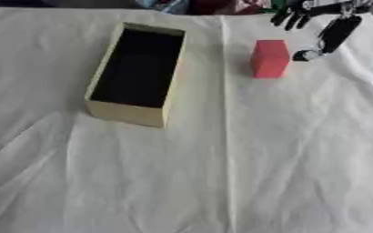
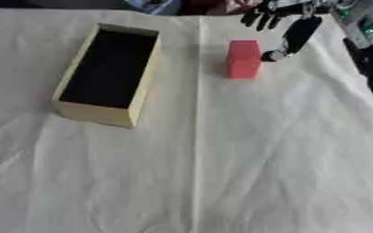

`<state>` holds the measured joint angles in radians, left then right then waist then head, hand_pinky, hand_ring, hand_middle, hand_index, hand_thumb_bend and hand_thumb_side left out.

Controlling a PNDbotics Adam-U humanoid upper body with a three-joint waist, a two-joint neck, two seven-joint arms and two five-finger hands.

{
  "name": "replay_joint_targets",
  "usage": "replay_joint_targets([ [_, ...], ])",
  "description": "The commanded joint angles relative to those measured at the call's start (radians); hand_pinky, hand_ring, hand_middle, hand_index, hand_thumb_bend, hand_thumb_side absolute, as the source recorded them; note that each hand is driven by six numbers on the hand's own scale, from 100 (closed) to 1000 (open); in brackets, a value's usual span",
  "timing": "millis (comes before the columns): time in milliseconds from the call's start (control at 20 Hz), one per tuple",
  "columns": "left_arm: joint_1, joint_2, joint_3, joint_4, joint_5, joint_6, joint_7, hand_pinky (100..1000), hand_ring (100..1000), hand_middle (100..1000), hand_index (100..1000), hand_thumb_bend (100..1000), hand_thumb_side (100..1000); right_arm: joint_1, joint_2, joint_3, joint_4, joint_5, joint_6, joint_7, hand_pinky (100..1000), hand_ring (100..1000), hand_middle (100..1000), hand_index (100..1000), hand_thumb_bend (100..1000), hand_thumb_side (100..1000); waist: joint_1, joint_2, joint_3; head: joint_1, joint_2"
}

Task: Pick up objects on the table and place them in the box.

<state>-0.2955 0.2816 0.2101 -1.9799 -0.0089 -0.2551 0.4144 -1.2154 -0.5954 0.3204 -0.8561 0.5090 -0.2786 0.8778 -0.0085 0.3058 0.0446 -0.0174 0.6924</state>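
One box [image 1: 134, 116] lay left of centre in the upper half of the frame, a long open-topped carton with pale yellowish walls and a dark inside, its long axis running from the upper edge down toward the lower left; nothing could be made out within it. One red block [image 1: 269, 58] stood upright in the upper right part of the frame, well apart from the box, with a long fold of the cloth running down the frame between the two. Both rested on one white cloth [image 1: 221, 173] that covered the table and showed creases fanning out toward the lower corners. One robot hand showed, the right hand [image 2: 297, 32], which came in from the upper right corner: its dark fingers [image 2: 257, 18] hung spread and relaxed near the top edge, above the block, and a longer dark part reached down to a rounded tip just beside the block's right side. Whether that tip touched the block could not be told. The fingers were released and grasped nothing. The left hand appeared in neither view. Along the top edge, beyond the cloth, lay a strip of blurred coloured clutter [image 1: 205, 5] that could not be identified.
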Motion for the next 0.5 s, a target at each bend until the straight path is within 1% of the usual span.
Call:
replay_joint_targets([
  [50, -0.012, 0.011, -0.001, -0.020, 0.002, -0.002, -0.005, 573, 546, 527, 678, 138, 100, -0.032, 0.005, -0.027, 0.015, 0.049, -0.019, 0.024, 865, 887, 926, 985, 355, 135, -0.010, -0.035, 0.003, -0.008, -0.008],
  [200, -0.013, 0.009, -0.001, -0.020, 0.004, -0.002, -0.005, 573, 546, 526, 677, 132, 100, -0.037, 0.026, -0.038, 0.037, 0.096, -0.015, 0.009, 855, 879, 940, 996, 369, 139, -0.010, -0.032, 0.006, -0.014, -0.011],
  [250, -0.013, 0.009, -0.001, -0.020, 0.004, -0.002, -0.006, 573, 546, 526, 677, 136, 100, -0.038, 0.030, -0.040, 0.043, 0.111, -0.014, 0.004, 855, 881, 942, 998, 390, 142, -0.010, -0.031, 0.008, -0.016, -0.011],
  [500, -0.013, 0.006, -0.001, -0.020, 0.005, -0.001, -0.006, 572, 545, 526, 677, 134, 100, -0.043, 0.039, -0.054, 0.063, 0.185, -0.011, -0.032, 856, 900, 947, 999, 419, 169, -0.012, -0.024, 0.011, -0.021, -0.015],
])
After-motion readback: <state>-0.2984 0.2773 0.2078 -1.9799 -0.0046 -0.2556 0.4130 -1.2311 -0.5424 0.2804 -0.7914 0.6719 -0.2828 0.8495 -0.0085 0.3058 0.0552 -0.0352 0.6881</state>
